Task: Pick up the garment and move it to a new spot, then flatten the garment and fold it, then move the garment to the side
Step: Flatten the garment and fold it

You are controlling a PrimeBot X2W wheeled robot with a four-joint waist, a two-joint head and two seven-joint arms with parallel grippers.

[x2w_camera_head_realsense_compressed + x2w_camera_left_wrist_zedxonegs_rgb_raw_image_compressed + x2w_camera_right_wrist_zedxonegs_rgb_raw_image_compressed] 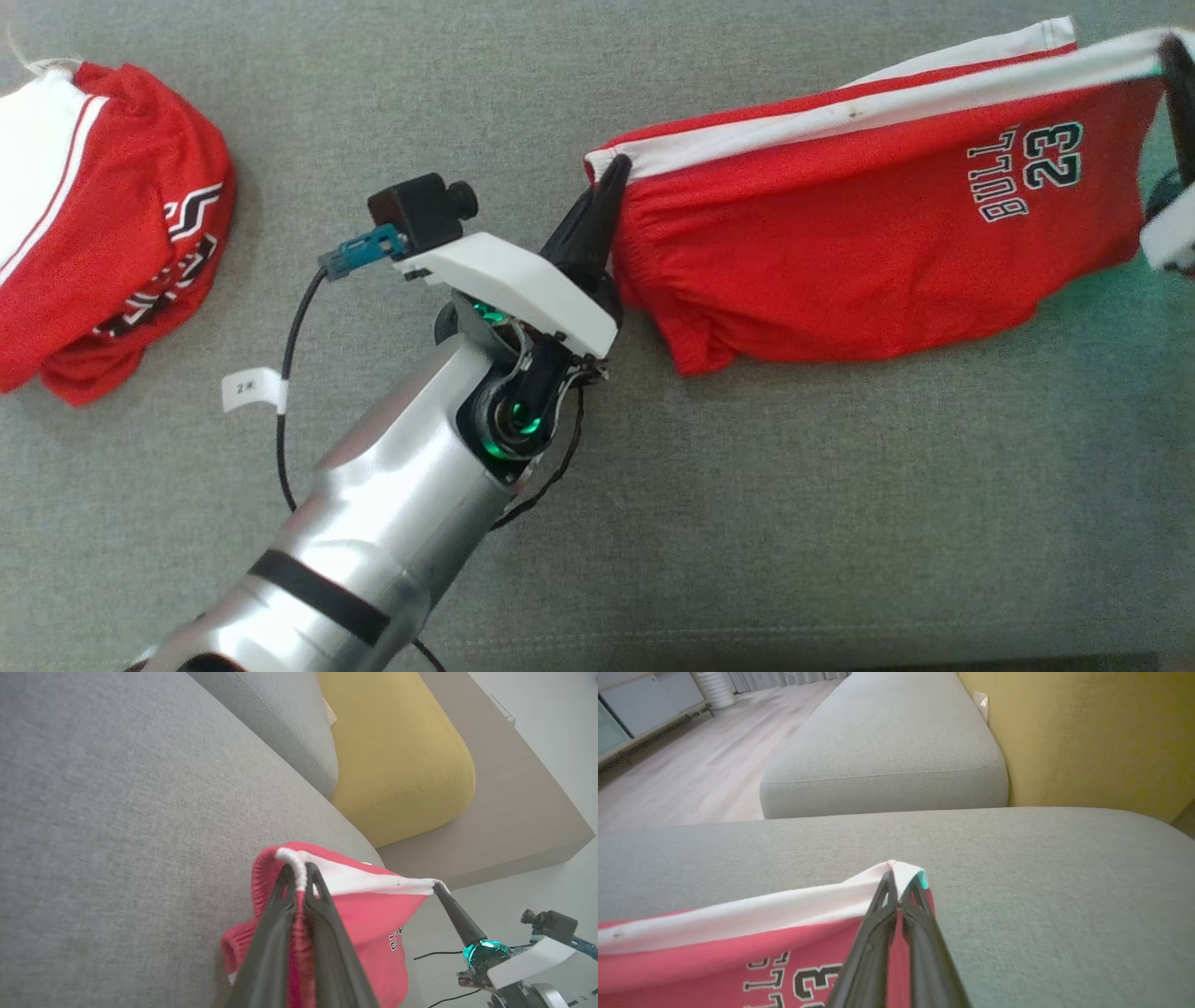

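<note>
Grey sofa seat open near edge & btwn the two garments. Red shorts stretched taut across right half, block that strip. 2nd red garment heaped far left. Left forearm crosses centre. Yellow cushion stands past seat's edge.

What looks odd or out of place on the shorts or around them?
A small dark speck marks the white stripe of the shorts, which hang stretched between the left gripper and the right gripper. Another red garment lies crumpled at the left of the sofa.
</note>
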